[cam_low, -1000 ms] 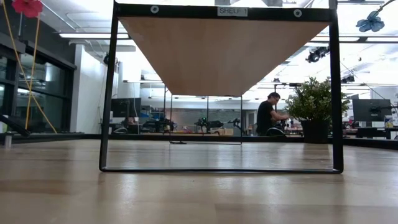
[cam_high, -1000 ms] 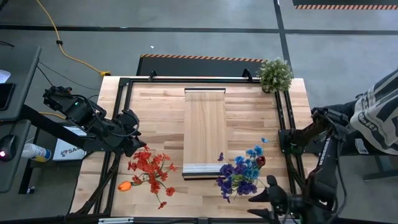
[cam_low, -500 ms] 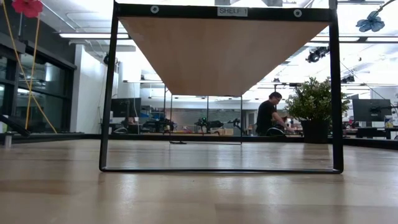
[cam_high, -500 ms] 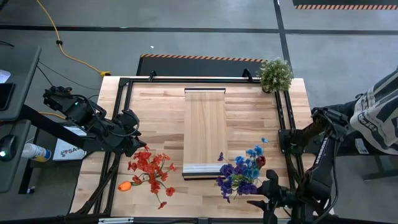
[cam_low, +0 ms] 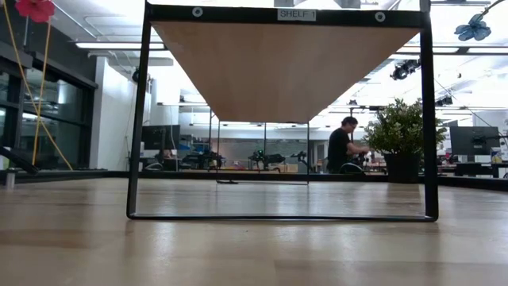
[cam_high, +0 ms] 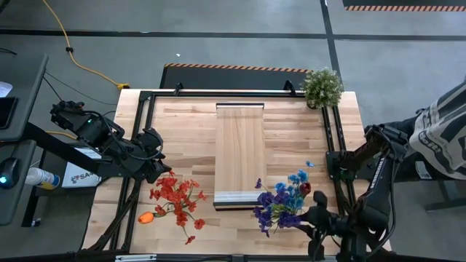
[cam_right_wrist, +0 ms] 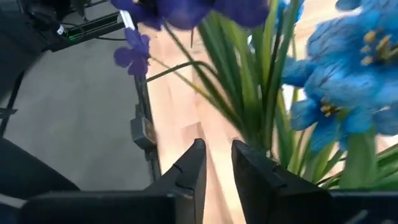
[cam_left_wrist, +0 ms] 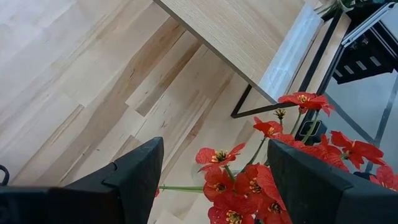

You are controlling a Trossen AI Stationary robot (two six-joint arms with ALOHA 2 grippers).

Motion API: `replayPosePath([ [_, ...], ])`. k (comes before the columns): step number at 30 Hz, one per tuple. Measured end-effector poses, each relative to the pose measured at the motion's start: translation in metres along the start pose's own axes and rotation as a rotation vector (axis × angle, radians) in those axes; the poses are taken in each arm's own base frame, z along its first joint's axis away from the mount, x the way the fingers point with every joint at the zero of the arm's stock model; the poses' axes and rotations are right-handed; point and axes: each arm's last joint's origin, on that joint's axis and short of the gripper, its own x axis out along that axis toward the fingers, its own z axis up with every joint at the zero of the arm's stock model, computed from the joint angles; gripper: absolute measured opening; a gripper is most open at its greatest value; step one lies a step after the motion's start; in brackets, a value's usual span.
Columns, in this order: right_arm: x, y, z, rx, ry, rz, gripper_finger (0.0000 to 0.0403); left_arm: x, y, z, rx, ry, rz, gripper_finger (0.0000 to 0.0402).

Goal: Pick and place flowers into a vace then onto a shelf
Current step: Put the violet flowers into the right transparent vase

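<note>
The right gripper (cam_right_wrist: 216,163), fingers nearly closed with nothing seen between them, is pictured beside the blue and purple flowers (cam_high: 284,204) lying on the desk (cam_high: 189,124) near the shelf (cam_high: 239,153).

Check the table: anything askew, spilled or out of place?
Nothing is spilled or damaged. The red flowers and the blue and purple flowers stand in bunches either side of the shelf. A clear vase partly shows under the red flowers. A potted plant sits at the far corner.
</note>
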Motion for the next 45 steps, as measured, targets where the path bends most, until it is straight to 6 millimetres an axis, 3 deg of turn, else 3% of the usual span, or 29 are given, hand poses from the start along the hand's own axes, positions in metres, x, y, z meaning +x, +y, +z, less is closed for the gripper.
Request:
replayPosePath([
  [12, 0.008, -0.008, 0.007, -0.044, -0.026, -0.071, 0.0025, 0.0, 0.0, 0.0, 0.001, 0.0, 0.001, 0.0321],
  [22, 0.016, -0.011, 0.013, -0.029, -0.01, -0.088, 0.002, 0.0, 0.0, 0.0, 0.002, 0.0, 0.001, 0.0321],
  [45, 0.011, 0.006, 0.015, 0.026, -0.072, 0.037, 0.0003, 0.0, 0.0, 0.0, 0.002, 0.0, 0.001, 0.032],
])
